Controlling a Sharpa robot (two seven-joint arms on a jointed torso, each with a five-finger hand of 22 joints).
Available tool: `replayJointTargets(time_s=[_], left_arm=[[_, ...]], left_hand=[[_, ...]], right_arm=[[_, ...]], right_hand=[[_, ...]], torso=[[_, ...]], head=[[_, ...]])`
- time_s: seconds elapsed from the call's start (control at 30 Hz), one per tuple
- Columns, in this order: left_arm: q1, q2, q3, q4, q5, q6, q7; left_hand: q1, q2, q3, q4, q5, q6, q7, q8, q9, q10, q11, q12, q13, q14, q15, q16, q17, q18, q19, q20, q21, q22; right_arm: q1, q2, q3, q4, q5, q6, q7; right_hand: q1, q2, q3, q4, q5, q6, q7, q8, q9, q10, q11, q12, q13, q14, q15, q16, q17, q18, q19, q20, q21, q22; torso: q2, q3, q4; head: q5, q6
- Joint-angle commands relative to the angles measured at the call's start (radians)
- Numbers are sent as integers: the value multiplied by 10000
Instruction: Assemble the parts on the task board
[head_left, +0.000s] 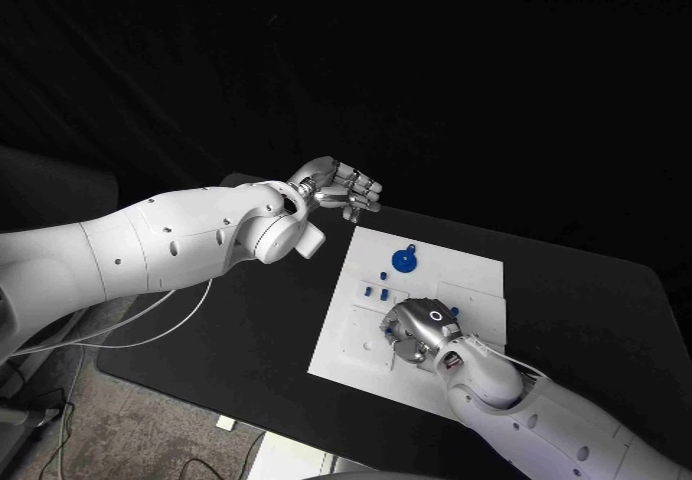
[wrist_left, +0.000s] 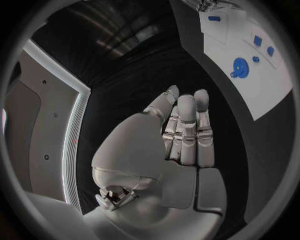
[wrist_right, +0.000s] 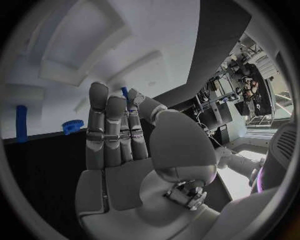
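Observation:
The white task board (head_left: 469, 275) lies mid-table. A round blue gear-like part (head_left: 405, 261) sits near its far end, with small blue pieces (head_left: 376, 293) closer in. My right hand (head_left: 421, 328) rests low over the board's near half. In the right wrist view its thumb and a finger pinch a slim blue peg (wrist_right: 125, 92); another blue peg (wrist_right: 22, 123) and the gear (wrist_right: 72, 126) lie beyond. My left hand (head_left: 336, 187) hovers off the board's far left corner, fingers partly curled and together (wrist_left: 187, 130), holding nothing. The left wrist view shows the gear (wrist_left: 240, 66) on the board (wrist_left: 262, 90).
The black table (head_left: 245, 320) spreads to the left of the board and past its right edge (head_left: 591, 300). White cables (head_left: 159, 325) hang from the left arm over the table's left edge.

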Motion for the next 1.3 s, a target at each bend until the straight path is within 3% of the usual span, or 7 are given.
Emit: replayJointTargets(time_s=[0.03,0.27,0.43,0.57,0.73,0.97,1.3], left_arm=[[20,29,11,3,-50,145,35],[20,25,10,-2,-51,146,31],[20,21,10,-2,-51,140,27],[20,17,10,-1,-51,140,22],[20,6,10,-3,-51,142,12],[20,-7,10,-11,-51,154,-4],[19,-104,9,0,-56,137,9]], left_hand=[[34,65,36,43,24,-74,-26,51,-10,-47,18,-2,2,-1,25,-55,14,61,27,7,-14,198],[34,65,36,43,24,-74,-26,51,-10,-47,18,-2,2,-1,25,-55,14,61,27,7,-14,198],[34,65,36,43,24,-74,-26,51,-10,-47,18,-2,2,-1,25,-55,14,61,27,7,-14,198],[34,65,36,43,24,-74,-26,51,-10,-47,18,-2,2,-1,25,-55,14,61,27,7,-14,198],[14,63,26,53,24,-83,-21,48,-9,-63,25,-8,2,-4,29,-54,15,60,23,11,-12,194],[21,52,26,43,40,-94,-19,44,-10,-74,27,-12,2,-6,29,-55,15,61,23,11,-13,194],[38,50,34,30,44,-98,-19,47,-9,-77,29,-8,3,-7,31,-53,16,66,22,12,-5,198]], right_arm=[[-38,-15,-27,-56,-109,399,79],[-37,-21,-31,-62,-43,323,173],[-36,-32,-32,-96,234,105,367],[-35,-47,-33,-118,542,-85,608],[-34,-110,-33,-18,774,-396,777],[-26,-465,-19,490,917,-609,770],[79,-1394,407,1760,1311,-203,545]], right_hand=[[-89,27,60,0,200,-39,51,33,-13,6,-39,74,8,-72,24,-28,-2,241,342,-15,-74,-14],[-136,-29,49,-2,382,-62,59,34,-40,-41,-23,74,4,-82,38,2,-27,276,344,10,-88,-5],[-468,-247,-236,132,1194,-784,248,5,-278,-902,239,28,-33,-107,197,20,-64,317,331,111,-140,-30],[-626,-512,-965,244,1051,-1525,404,19,-419,-1749,486,30,-42,-177,401,-133,-308,503,332,357,-442,-343],[-283,-518,-2570,348,1014,-2123,154,29,-423,-2518,635,89,-36,-42,506,-480,-954,611,434,505,-793,-1181],[11,-563,-3193,587,1110,-2214,148,12,-431,-2661,682,85,-40,-56,543,-281,-1298,654,415,543,-324,-2086],[-132,-484,-2918,426,1373,-2048,237,15,-428,-2157,539,91,-44,57,433,-69,-1249,573,409,437,204,-2324]], torso=[[2,10,-2],[2,7,10],[1,-1,1],[-1,-2,5],[-2,5,7],[2,7,-21],[-3,46,-68]], head=[[-14,-7],[-35,-24],[-48,-19],[-48,-25],[-81,-25],[-129,-10],[-438,79]])
